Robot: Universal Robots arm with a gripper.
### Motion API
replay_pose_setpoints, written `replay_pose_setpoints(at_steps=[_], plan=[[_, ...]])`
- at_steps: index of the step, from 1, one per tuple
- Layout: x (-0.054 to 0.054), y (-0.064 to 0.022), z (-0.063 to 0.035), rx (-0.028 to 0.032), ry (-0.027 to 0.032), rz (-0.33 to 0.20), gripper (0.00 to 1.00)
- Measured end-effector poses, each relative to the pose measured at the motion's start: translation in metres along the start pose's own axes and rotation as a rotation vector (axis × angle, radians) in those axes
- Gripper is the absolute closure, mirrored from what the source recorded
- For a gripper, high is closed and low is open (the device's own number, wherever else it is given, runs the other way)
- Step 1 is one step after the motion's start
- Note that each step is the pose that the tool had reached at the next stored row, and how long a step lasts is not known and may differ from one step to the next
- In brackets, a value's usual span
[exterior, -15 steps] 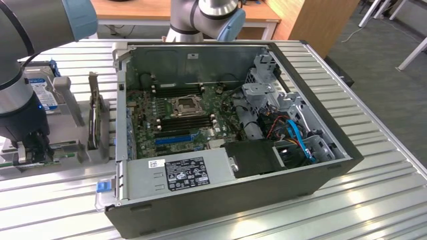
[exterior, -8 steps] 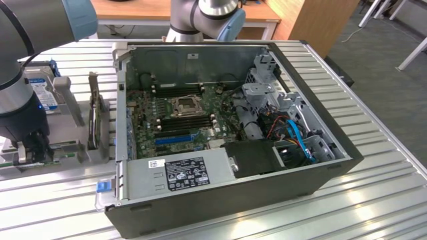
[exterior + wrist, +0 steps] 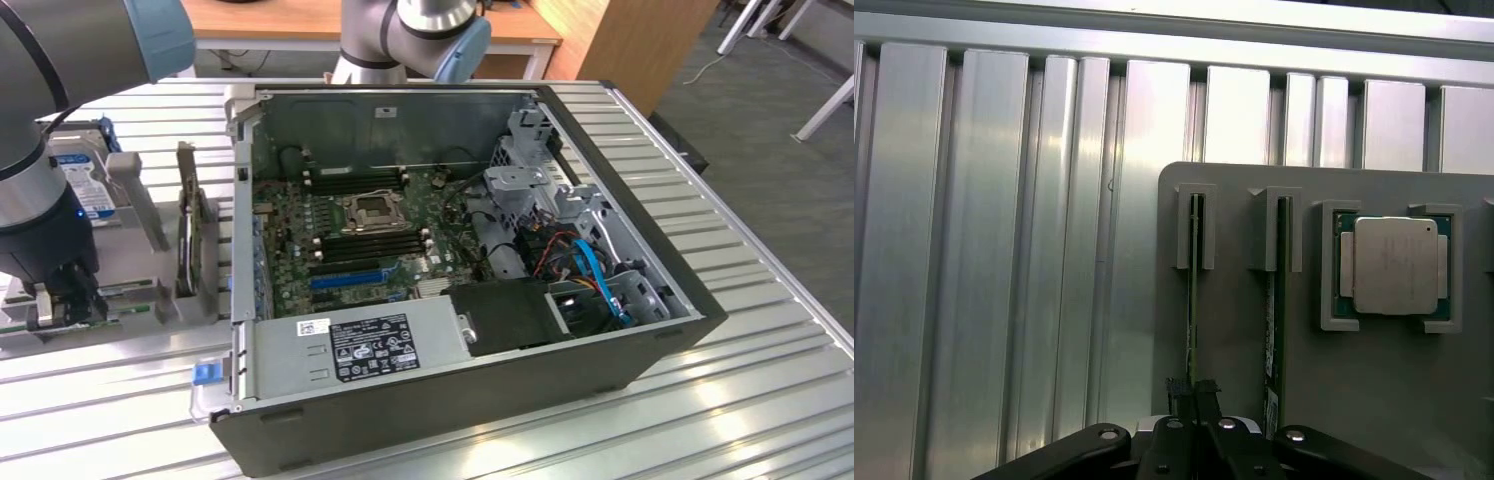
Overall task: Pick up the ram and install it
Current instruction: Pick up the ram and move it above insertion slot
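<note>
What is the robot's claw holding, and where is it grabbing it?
The gripper looks pinched shut on one ram stick, holding it by its thin upper edge. The stick stands in its slot in the gray holder.

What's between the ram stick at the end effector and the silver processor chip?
The other ram stick, standing on edge in its own slot of the grey holder, seen in the wrist view.
</note>
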State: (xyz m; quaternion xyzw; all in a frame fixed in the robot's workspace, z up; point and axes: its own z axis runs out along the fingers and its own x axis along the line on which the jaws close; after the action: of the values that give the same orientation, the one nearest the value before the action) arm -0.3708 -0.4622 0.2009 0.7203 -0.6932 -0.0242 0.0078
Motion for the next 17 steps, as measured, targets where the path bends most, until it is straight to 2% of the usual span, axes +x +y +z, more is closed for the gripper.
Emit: replay_pose_setpoints(at_steps=[17], plan=[[0.0,0.0,0.0,0.0001,-0.0003,0.005,0.88]])
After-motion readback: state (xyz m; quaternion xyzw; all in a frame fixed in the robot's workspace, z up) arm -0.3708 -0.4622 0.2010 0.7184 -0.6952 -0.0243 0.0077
